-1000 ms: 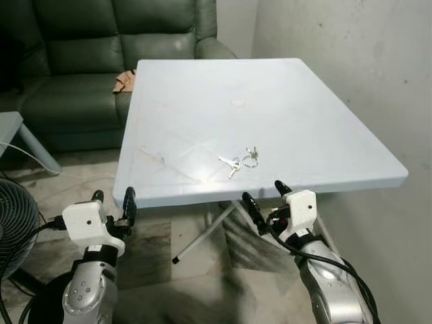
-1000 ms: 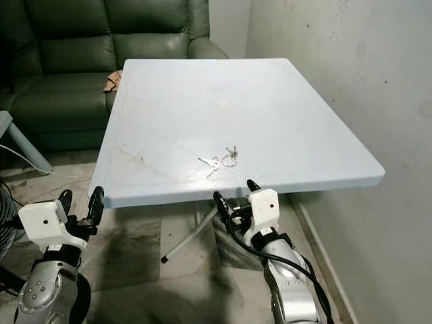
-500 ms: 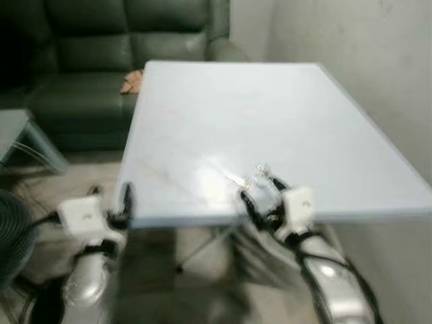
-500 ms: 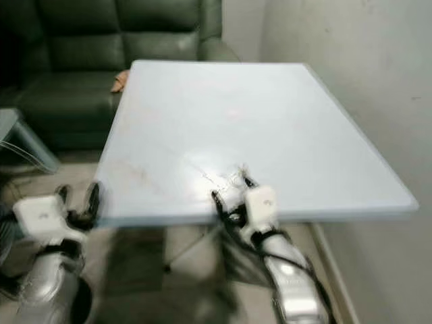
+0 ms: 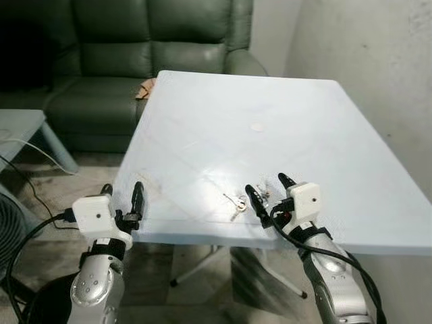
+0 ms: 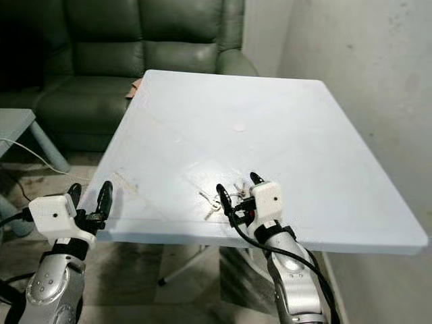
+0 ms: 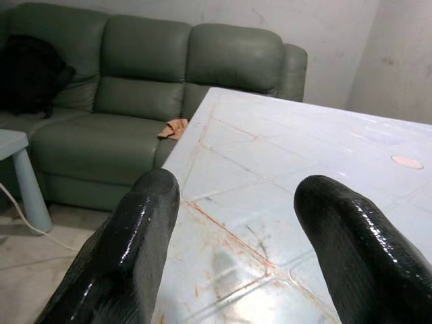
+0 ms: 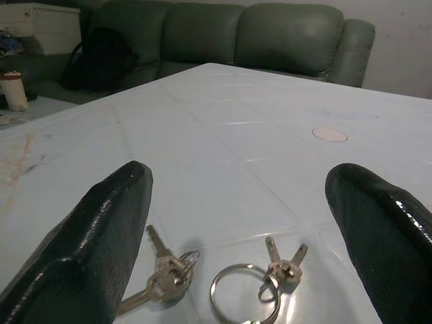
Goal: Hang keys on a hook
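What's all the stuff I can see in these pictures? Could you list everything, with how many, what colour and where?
table: one, pale blue-white, in front of the robot, beside the wall
keys: two bunches, each on its own ring, silvery, lying near the table's front edge
round spot: one, pale, further in on the tabletop
sofa: one, dark green, behind the table
small thing: one, tan, on the sofa seat by the table's far corner; too small to identify
wall: light grey, on the robot's right
left gripper: one, black fingers apart, at the table's front left edge
right gripper: one, black fingers apart, either side of the keys
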{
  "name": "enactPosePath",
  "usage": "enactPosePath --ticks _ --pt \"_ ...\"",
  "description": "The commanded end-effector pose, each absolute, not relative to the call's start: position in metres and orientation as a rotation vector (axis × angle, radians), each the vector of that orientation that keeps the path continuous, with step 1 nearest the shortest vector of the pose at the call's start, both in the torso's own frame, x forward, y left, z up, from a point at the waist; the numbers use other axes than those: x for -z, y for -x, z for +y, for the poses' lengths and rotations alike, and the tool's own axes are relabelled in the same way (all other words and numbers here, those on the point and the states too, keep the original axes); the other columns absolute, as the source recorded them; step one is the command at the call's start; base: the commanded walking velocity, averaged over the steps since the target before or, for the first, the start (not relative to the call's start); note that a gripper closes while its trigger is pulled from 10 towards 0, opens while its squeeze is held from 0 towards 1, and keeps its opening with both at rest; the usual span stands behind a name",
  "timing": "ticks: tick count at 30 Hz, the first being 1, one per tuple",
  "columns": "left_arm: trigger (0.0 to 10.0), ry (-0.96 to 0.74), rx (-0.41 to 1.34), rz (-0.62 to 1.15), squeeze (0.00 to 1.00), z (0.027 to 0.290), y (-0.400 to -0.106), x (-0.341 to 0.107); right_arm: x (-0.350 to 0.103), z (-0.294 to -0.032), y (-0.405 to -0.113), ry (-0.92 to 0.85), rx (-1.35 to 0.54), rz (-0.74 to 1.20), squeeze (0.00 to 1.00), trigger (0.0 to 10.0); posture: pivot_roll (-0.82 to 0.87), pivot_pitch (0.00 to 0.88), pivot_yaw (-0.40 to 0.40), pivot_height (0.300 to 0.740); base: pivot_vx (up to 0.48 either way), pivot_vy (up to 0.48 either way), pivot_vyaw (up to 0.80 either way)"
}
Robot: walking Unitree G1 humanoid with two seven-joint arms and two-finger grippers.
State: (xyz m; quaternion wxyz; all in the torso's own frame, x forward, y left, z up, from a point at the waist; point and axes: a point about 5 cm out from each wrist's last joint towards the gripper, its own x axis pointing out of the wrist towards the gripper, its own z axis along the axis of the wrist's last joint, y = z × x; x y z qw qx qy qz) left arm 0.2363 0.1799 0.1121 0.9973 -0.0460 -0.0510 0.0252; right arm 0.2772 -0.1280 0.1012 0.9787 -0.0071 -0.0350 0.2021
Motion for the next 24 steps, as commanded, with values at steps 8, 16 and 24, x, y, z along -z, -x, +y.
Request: enactPosePath --ticks 8,16,24 --pt "10.0 0.004 0.032 -0.091 0.00 0.166 -0.235 -0.106 -0.107 -0.125 -0.288 0.065 -0.389 -0.044 0.00 10.0 -0.08 0.030 -0.023 0.740 0.000 0.000 0.00" --pt "10.0 -0.054 0.131 -0.096 0.00 0.151 -0.233 -0.104 -0.107 -0.121 -0.294 0.101 -0.357 -0.007 0.00 10.0 -0.07 0.034 -0.031 0.740 0.000 0.000 0.00" --pt "10.0 -0.092 0.241 -0.076 0.00 0.134 -0.226 -0.097 -0.102 -0.110 -0.302 0.142 -0.273 0.102 0.00 10.0 -0.07 0.042 -0.034 0.740 0.000 0.000 0.00"
